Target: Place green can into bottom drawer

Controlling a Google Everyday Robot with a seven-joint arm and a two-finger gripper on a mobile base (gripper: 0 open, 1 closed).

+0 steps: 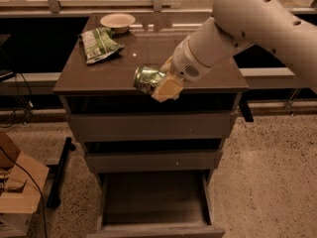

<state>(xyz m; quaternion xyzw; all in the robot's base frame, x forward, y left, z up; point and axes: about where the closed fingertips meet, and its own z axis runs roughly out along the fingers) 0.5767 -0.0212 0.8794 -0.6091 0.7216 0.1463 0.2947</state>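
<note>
The green can (146, 79) is held on its side, silver end to the left, over the front edge of the cabinet top (99, 78). My gripper (161, 83) is shut on the green can, a cream fingertip (168, 89) showing in front of it. The white arm reaches in from the upper right. The bottom drawer (153, 202) is pulled open below, its dark floor bare, roughly under the can.
A green-and-white striped snack bag (99, 43) and a pale bowl (117, 21) lie at the back left of the top. Two shallower drawers (151, 125) stand slightly open. A cardboard box (17, 192) sits on the floor at left.
</note>
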